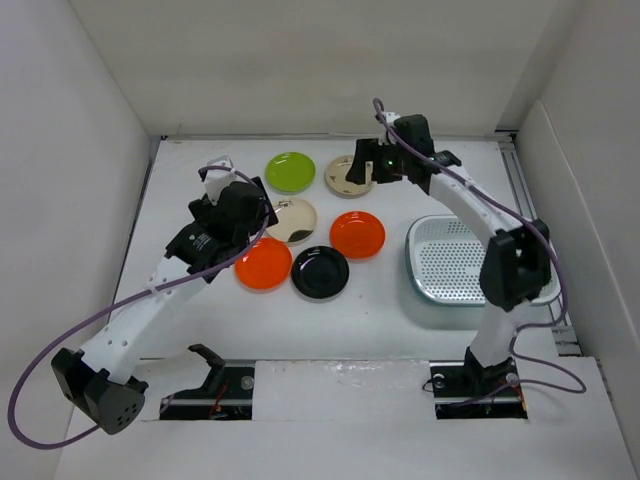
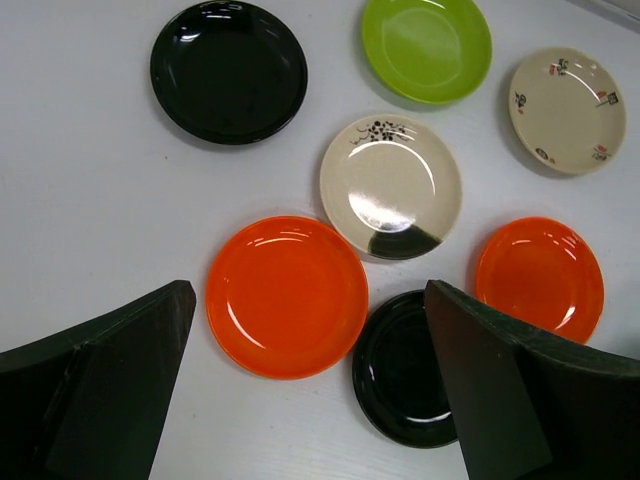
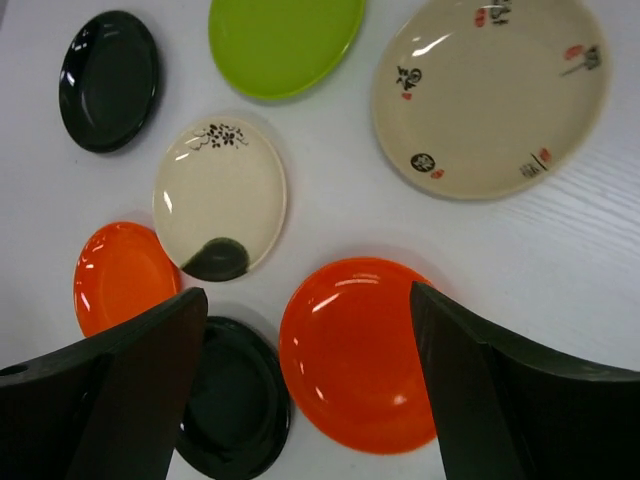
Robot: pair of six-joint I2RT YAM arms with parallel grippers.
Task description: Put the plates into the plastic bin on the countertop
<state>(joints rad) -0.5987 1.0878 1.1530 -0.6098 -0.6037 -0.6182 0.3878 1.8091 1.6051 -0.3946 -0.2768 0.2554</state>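
The plates all lie flat on the bench, outside the bin and to its left. The left pincer hangs open above an orange plate. The right pincer hangs open by the cream plate.

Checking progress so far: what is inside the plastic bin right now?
The plastic bin shows only its bare white perforated floor, with nothing lying on it. The right arm covers the bin's right side, so that part cannot be seen.
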